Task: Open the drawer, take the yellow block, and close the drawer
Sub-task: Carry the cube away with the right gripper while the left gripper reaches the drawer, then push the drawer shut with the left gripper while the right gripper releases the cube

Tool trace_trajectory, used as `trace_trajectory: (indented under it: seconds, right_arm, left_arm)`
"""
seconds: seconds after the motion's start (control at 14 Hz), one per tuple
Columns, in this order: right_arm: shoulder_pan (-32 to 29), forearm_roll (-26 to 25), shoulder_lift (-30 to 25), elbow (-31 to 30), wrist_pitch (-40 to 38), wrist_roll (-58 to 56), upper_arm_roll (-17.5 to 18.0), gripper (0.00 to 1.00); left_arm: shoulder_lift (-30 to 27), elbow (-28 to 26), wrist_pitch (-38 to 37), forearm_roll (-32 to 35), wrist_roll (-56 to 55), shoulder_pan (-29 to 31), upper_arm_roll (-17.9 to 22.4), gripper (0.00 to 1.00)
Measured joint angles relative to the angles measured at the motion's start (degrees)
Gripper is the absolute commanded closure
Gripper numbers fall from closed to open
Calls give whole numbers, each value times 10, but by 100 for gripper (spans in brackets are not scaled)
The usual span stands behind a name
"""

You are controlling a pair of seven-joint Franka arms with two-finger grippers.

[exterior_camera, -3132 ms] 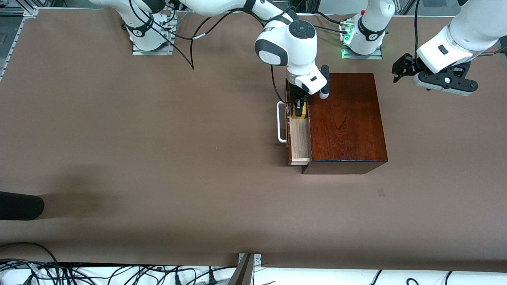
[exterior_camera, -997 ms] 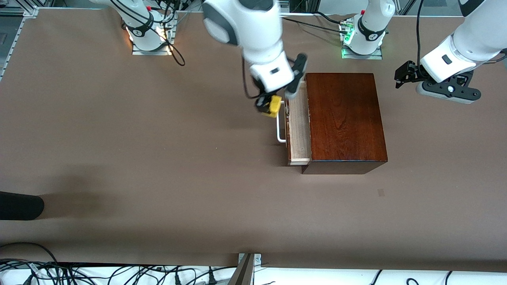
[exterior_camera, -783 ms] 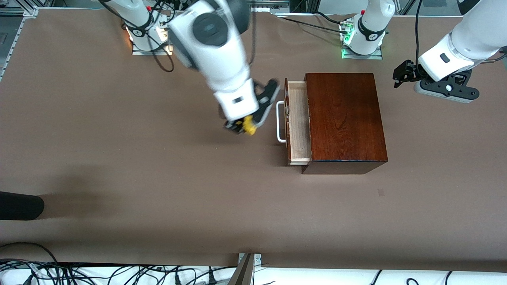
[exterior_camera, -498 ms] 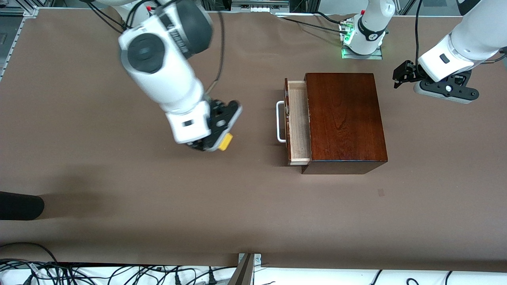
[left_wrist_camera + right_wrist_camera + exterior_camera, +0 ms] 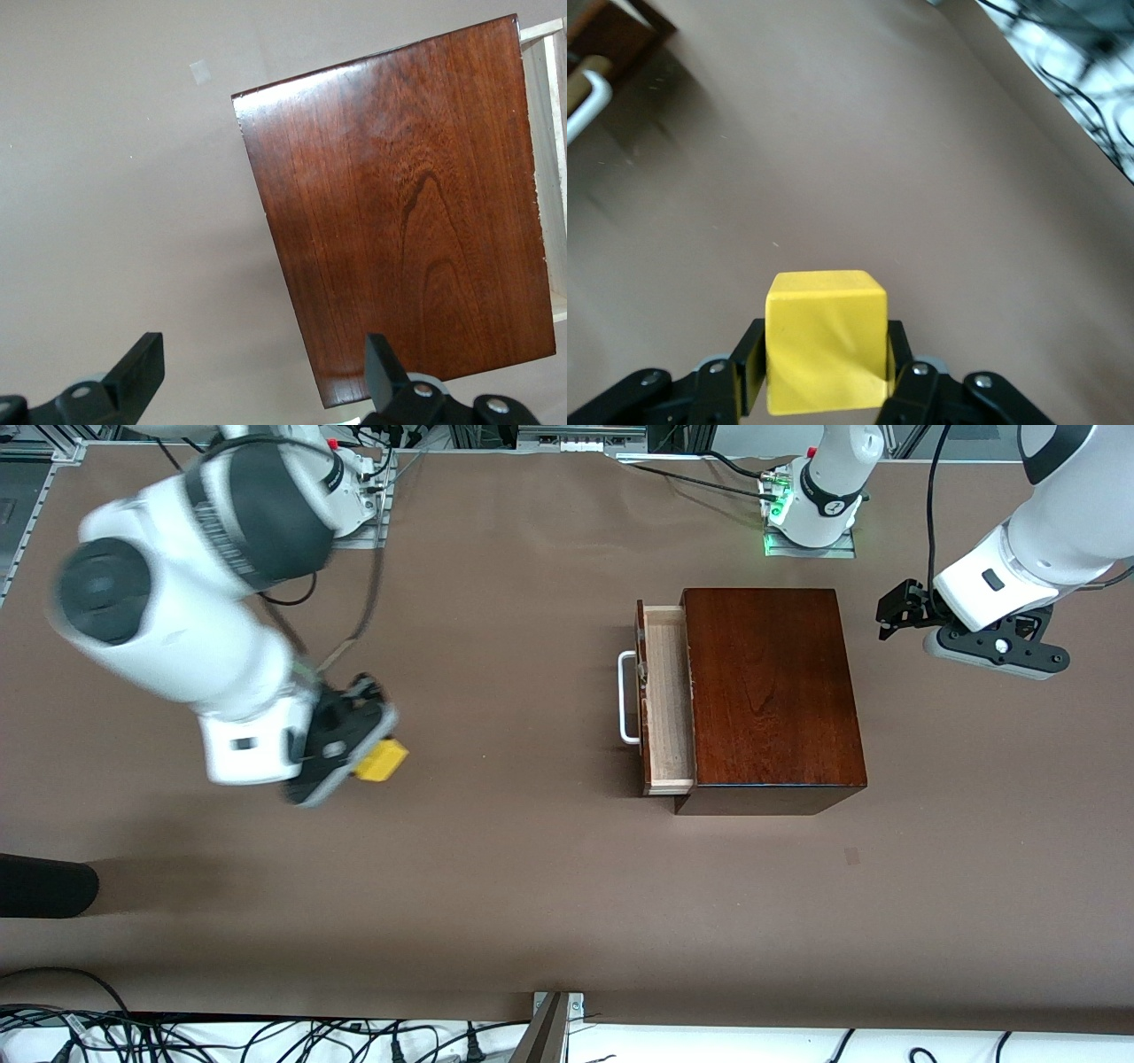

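I had the right hand (image 5: 359, 757) pinching the yellow block (image 5: 381, 761) at the frame's left-centre, above bare worktop (image 5: 532, 886), to carry it clear. The drawer (image 5: 666, 700) at right of centre stood open, awaiting closing. The left hand (image 5: 895, 607), fingers spread, waited at the upper right.

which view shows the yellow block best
The right wrist view: the yellow block fills the foreground, clamped between the right end effector's fingers. The front view shows it small, partly hidden by that end effector, over the bare table toward the right arm's end. The left wrist view shows none of it.
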Motion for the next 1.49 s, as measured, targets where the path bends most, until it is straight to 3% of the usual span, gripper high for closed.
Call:
trace_trajectory:
  seconds: [0.21, 0.43, 0.57, 0.93, 1.07, 1.21, 1.35, 1.49]
  right_arm:
    - [-16, 0, -30, -34, -9, 10, -24, 100]
    - [-17, 0, -97, -152, 17, 21, -51, 100]
    - [-19, 0, -146, -249, 51, 52, -69, 100]
    - [-24, -30, -197, -466, 191, 143, -86, 100]
    - [-25, -32, -196, -528, 250, 185, -87, 100]
    - [-26, -33, -195, -590, 328, 223, -87, 100]
    - [-26, -33, -192, -656, 407, 251, -87, 100]
    - [-26, -33, -182, -703, 468, 263, -87, 100]
  left_arm:
    - [0, 3, 0, -11, 1, -2, -12, 0]
    - [6, 22, 0, -36, 1, -8, -66, 0]
    - [27, 37, 0, -97, 1, -14, -100, 0]
    - [142, 122, 11, -147, 4, -46, -150, 0]
    - [204, 156, 57, -138, 4, -93, -155, 0]
    - [254, 173, 113, -87, 5, -158, -158, 0]
    - [284, 178, 149, -21, 7, -226, -159, 0]
    - [309, 179, 189, 7, 73, -258, -158, 0]
